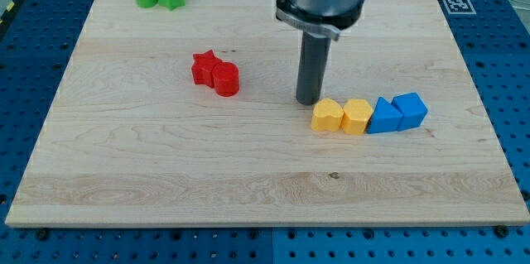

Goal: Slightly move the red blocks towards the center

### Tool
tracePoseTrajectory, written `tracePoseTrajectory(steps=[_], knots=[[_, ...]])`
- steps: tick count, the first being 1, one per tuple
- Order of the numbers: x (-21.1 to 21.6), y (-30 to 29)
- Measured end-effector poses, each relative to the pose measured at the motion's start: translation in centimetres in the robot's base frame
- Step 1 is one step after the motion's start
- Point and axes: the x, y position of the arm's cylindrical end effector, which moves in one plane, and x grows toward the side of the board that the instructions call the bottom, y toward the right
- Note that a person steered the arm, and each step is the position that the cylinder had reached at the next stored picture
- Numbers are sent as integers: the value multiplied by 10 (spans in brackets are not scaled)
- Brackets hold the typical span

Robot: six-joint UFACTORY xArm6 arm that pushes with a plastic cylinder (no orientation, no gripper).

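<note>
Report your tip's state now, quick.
My tip: no jaws, holding nothing; resting just above-left of the yellow heart block, right of the red blocks, touching neither.

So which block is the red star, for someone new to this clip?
Start at the wooden board and look left of my tip. Two red blocks touch there. The red star is the upper-left one, pointed, unlike the rounded red cylinder beside it.

rod upright, my tip point(309, 101) on board

Single view: high frontal angle, tilted down, moderately close, whole wooden board point(166, 173) in frame.
</note>
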Motion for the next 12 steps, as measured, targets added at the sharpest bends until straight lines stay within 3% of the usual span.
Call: tracePoseTrajectory(steps=[2,6,12], knots=[[-16,-4],[41,-57],[35,-101]])
